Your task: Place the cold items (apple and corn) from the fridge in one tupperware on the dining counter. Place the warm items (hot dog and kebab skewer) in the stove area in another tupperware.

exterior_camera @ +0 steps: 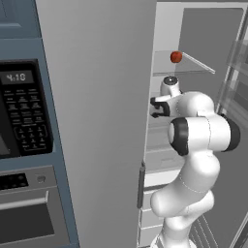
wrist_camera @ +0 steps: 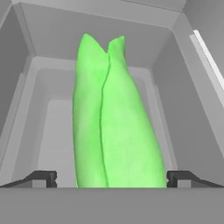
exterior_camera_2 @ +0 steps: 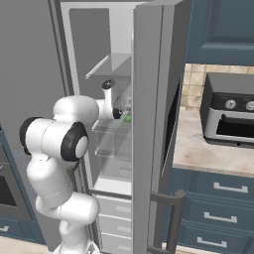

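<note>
Here, a white robot arm reaches into an open grey fridge [exterior_camera: 193,29], its hand deep among the shelves. Seen from the hand, the tool [wrist_camera: 111,178] faces a bright green ear of corn [wrist_camera: 114,127], still in its husk, standing lengthwise up the middle of the view with two pointed leaf tips at the far end. One dark fingertip [wrist_camera: 41,178] sits left of the corn's near end and the other sits right of it, so the tool is wide open with the husk between its tips. Whether either tip touches the corn cannot be told. The corn lies over a pale grey fridge drawer [wrist_camera: 57,131].

From the right base camera, a sliver of green shows just past the hand, beside the fridge door [exterior_camera_2: 151,124]. From the left base camera, a small red apple [exterior_camera: 176,57] rests on a glass shelf [exterior_camera: 193,65] above the arm.

The corn is probably light and stiff along its length, with a smooth, rounded husk that may slip. Closing across its thick middle, rather than the tapered leaf tips, looks safest.
</note>
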